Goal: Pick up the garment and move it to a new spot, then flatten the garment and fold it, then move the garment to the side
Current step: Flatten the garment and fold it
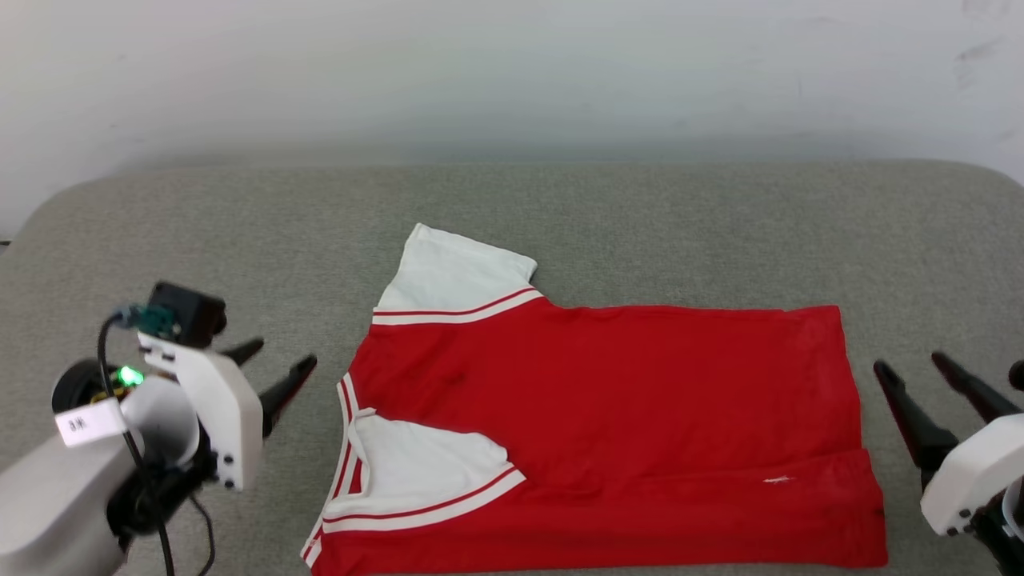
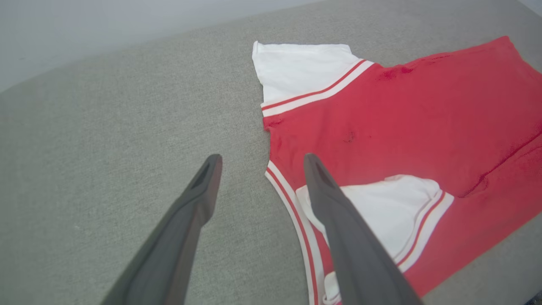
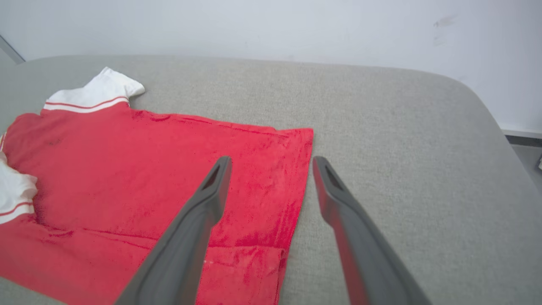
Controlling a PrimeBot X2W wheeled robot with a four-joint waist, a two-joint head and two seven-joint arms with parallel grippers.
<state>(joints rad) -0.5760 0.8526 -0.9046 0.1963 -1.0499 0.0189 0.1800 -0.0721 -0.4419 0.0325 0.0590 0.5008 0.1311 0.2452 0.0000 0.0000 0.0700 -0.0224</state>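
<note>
The garment is a red shirt with white striped sleeves, lying flat on the grey cushion with its neck toward my left and its hem toward my right. Its near edge is folded over, with one white sleeve lying on the red body; the other sleeve sticks out at the far side. My left gripper hovers open just left of the collar, holding nothing. On the other side, my right gripper stands open beside the hem, also holding nothing. No lettering shows on the garment.
The grey cushioned surface stretches wide behind and to both sides of the garment, ending at a pale wall. Its rounded right corner drops off toward the floor.
</note>
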